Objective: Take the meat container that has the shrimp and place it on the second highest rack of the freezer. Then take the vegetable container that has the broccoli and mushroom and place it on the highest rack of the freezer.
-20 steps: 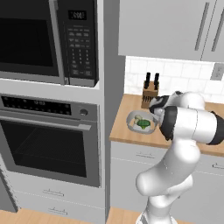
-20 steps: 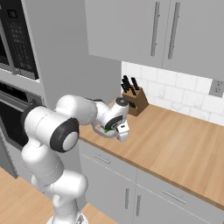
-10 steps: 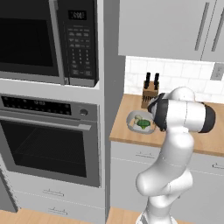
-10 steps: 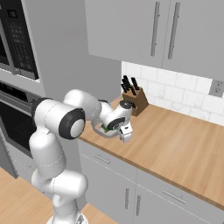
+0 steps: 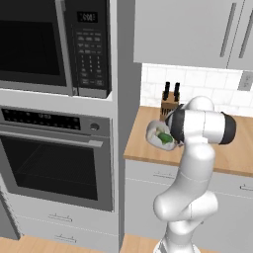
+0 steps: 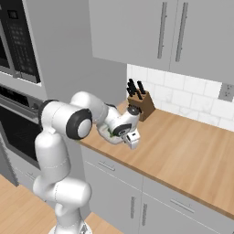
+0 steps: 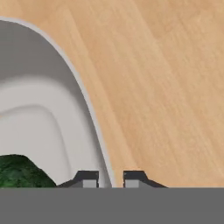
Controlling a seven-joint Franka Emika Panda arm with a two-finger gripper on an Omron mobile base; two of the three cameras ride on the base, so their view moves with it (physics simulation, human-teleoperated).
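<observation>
On the wooden counter (image 6: 183, 151): 1 pale bowl (image 5: 157, 140), 1 green broccoli floret (image 5: 164, 137) inside it, 1 knife block (image 6: 140, 98) with several dark handles. At left: 1 microwave (image 5: 49, 44), 1 oven (image 5: 54, 158). On the tiled wall: 1 outlet (image 6: 226, 92).

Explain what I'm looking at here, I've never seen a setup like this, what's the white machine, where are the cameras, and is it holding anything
It is a rendered kitchen. The white machine is a robot arm on a driving base. Two cameras ride on that base, behind the arm to its left and right; a third sits on the hand, looking along the pincer. On the wooden counter stand a knife block and a pale bowl containing broccoli. In the hand view the pincer's two fingertips straddle the bowl's rim, closed on it. An oven and a microwave sit in the cabinet on the left.
</observation>
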